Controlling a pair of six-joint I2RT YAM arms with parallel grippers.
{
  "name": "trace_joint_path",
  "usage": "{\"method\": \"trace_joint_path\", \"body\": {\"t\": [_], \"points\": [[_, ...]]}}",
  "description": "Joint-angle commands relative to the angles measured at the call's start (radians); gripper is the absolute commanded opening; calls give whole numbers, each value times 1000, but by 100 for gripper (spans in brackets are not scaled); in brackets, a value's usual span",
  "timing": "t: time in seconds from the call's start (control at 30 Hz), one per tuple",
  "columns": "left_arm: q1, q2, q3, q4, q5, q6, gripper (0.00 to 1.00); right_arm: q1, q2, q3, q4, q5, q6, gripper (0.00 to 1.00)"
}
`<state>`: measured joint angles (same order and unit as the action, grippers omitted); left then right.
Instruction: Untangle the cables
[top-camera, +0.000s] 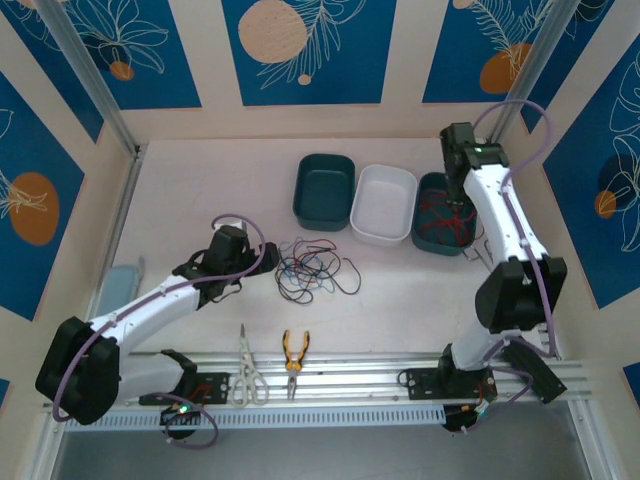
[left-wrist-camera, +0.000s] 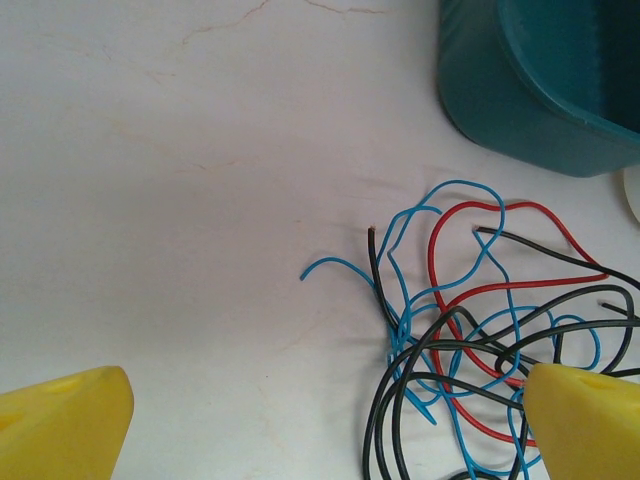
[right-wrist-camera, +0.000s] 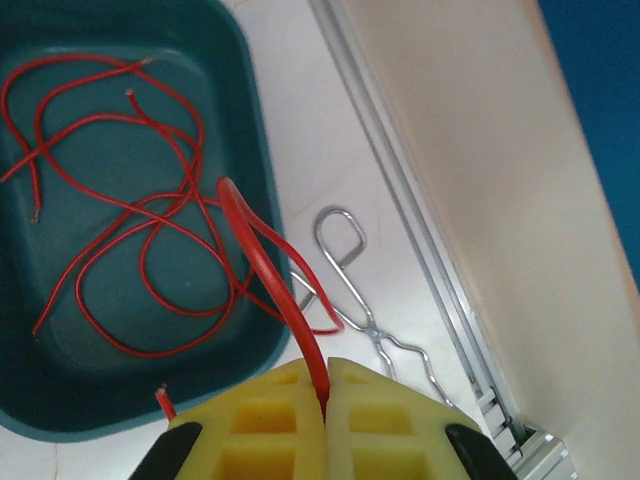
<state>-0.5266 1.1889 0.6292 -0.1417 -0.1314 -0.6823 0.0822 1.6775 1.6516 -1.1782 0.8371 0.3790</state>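
Cables (top-camera: 315, 268) lie in a loose tangle on the table, blue, black and red, just in front of three bins. The left gripper (left-wrist-camera: 325, 420) sits low beside them. Its fingers are wide apart and nothing is between them. One yellow finger (left-wrist-camera: 585, 410) is over the edge of the tangle.

The right gripper (right-wrist-camera: 327, 375) is squeezed tight on one red cable (right-wrist-camera: 262, 262). It hangs above the right bin (right-wrist-camera: 258, 150), close to the bin's near corner. More red cables lie inside that bin. A red loop pokes out past the bin's edge, near a bent metal tool (right-wrist-camera: 345, 260) on the table.

The job now looks like dropping the red cable in with the other reds. To do it well, the right gripper should slide over the middle of the bin first. Then it should go down low and let go, so the whole cable falls inside and no loop hangs out.

For the tangle, the blue end (left-wrist-camera: 305, 275) sticks out alone on the left. That looks like a good spot to pinch. Grab just that one cable and pull slowly, so the others do not get dragged along.
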Motion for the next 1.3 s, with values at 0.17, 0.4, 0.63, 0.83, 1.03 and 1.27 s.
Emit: {"method": "trace_joint_path", "body": {"t": [0.17, 0.4, 0.63, 0.83, 1.03, 1.27], "points": [[11, 5, -6, 23, 16, -4, 100, 37, 199, 134, -44, -65, -91, 0], [12, -13, -17, 14, 3, -5, 100, 52, 319, 161, 55, -90, -148, 0], [11, -24, -19, 6, -5, -4, 100, 59, 281, 13, 315, -249, -273, 0], [12, -23, -19, 5, -7, -3, 100, 18, 237, -90, 433, -404, -306, 0], [12, -19, -19, 10, -4, -4, 100, -36, 226, -133, 442, -417, -275, 0], [12, -13, -15, 13, 3, -6, 100, -87, 225, -160, 454, -413, -214, 0]]}}
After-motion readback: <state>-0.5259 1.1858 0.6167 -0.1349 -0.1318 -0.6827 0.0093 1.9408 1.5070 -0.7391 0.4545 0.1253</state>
